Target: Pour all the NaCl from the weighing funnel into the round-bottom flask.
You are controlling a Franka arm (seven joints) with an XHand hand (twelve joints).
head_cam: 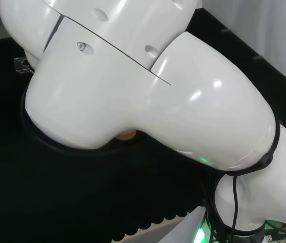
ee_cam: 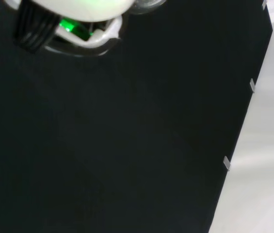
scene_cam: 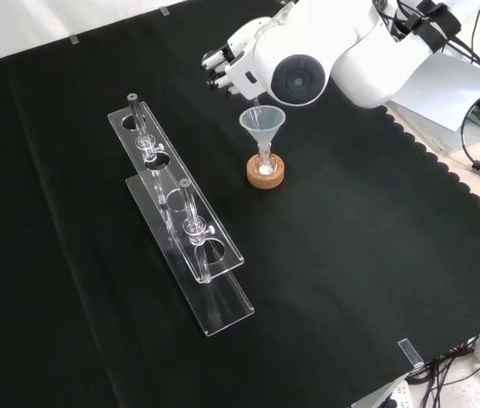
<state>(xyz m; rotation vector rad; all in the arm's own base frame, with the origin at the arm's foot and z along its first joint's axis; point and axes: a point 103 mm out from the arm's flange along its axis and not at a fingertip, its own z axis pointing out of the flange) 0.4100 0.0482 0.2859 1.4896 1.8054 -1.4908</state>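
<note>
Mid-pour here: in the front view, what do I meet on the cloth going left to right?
Clear rack with its glass pieces → cork ring stand carrying the flask and clear funnel, the hand above → scalloped cloth edge.

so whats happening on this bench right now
In the front view, the arm's hand is raised above a clear funnel set in the neck of a small flask on a cork ring. A thin clear spout reaches down from the hand into the funnel's mouth, so it looks like pouring is under way. To the left in that view, a clear rack stands untouched on the black cloth.
</note>
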